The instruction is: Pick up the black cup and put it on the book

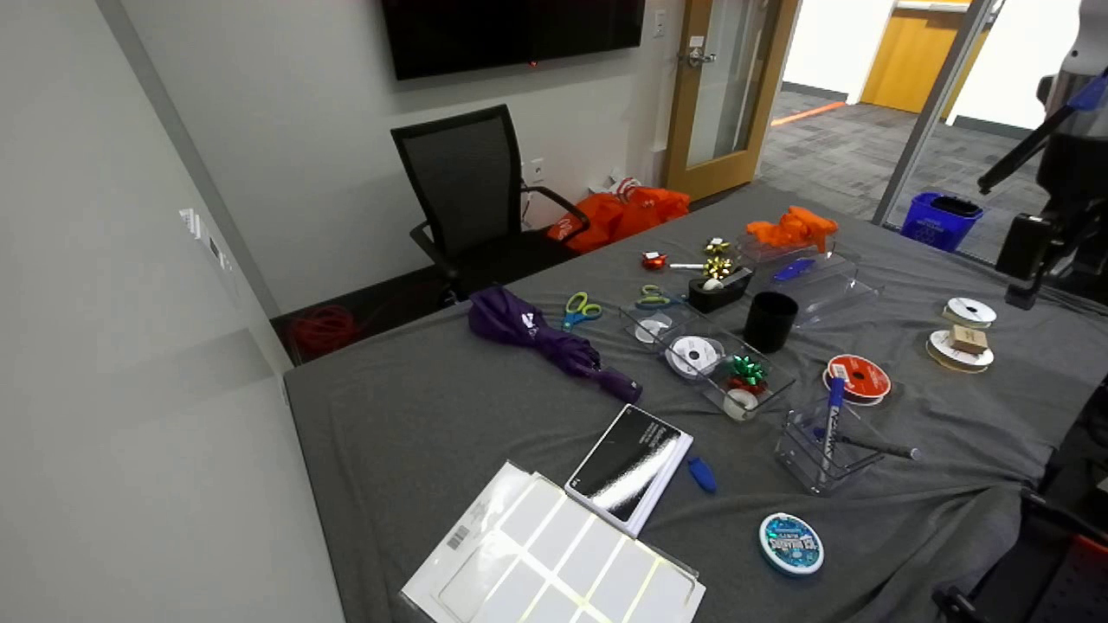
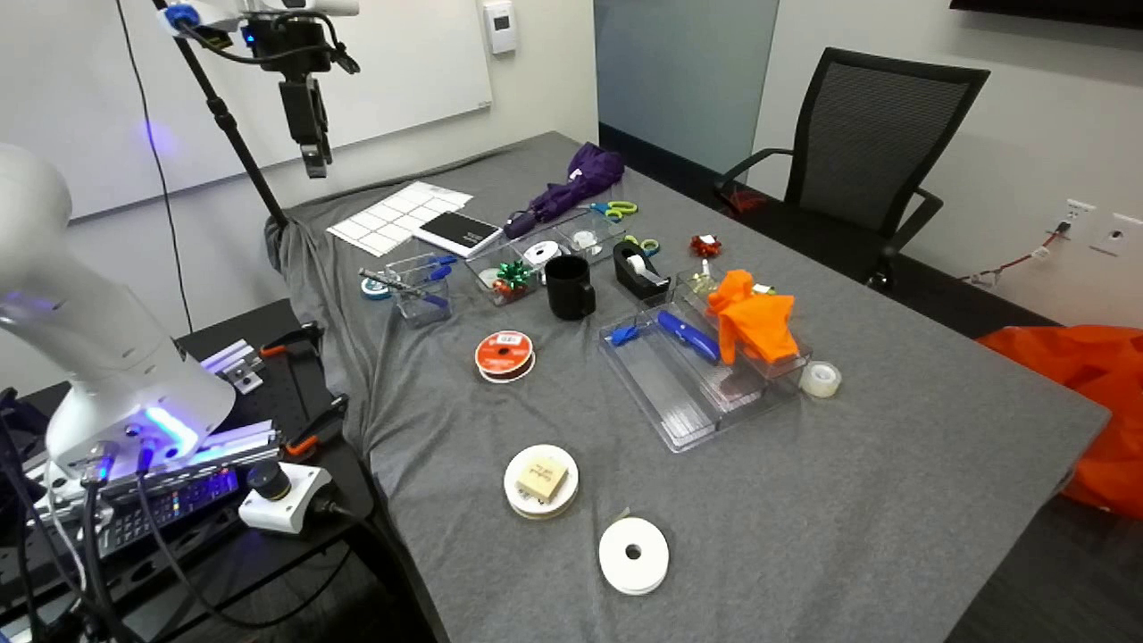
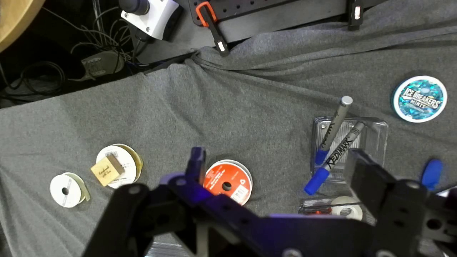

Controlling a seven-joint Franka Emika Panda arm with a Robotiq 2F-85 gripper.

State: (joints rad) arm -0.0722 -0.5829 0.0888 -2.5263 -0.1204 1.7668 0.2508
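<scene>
Nearest in an exterior view, a round white spool (image 2: 633, 572) lies on the grey cloth-covered bench (image 2: 848, 491). Roughly midway between the side edges, the black cylindrical cup (image 2: 567, 289) stands upright; beyond, toward the far edge, lies the rectangular black-covered book (image 2: 458, 233). Overhead, the black gripper (image 3: 277, 157) holds nothing, fingers wide apart.
</scene>
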